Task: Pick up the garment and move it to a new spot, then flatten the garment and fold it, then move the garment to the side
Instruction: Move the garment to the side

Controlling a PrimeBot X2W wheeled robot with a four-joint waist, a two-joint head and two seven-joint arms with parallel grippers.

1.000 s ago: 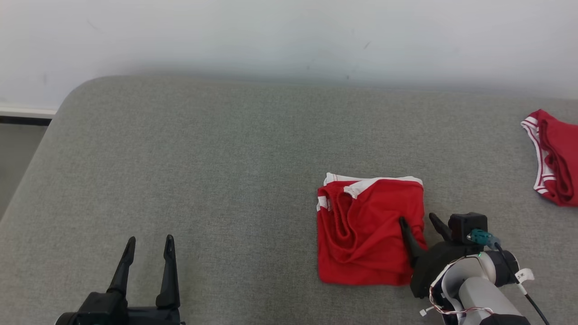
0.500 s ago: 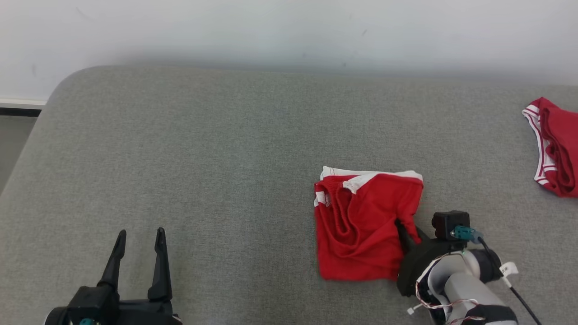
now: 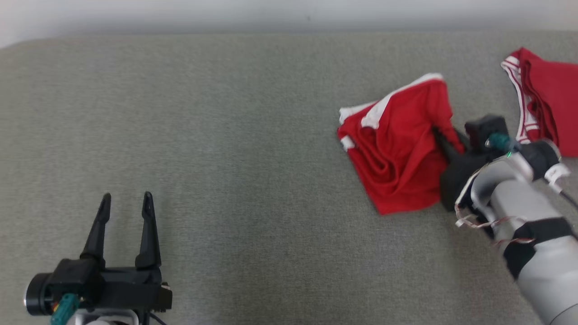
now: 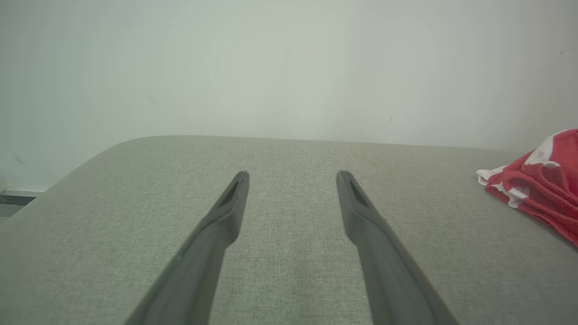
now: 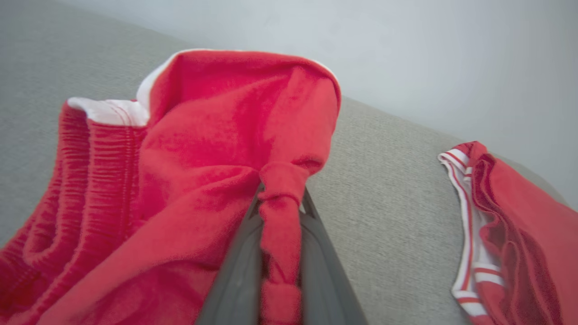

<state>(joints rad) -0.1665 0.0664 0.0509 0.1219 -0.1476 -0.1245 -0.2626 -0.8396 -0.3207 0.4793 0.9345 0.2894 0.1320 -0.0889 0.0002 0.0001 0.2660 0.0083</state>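
Left gripper (image 3: 124, 201) at 8 o'clock, fingers spread wide and empty above the grey upholstered surface (image 3: 253, 135), folded red shorts (image 3: 397, 149) with white trim at 2 o'clock, right gripper (image 3: 445, 140) pinched tight on their bunched right edge, second red garment (image 3: 542, 99) apart at far right.

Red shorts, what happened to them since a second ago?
The right end effector shut on the red shorts at their edge, lifted it and pulled them toward the other red garment. The left end effector stayed open; the other red garment stayed put.
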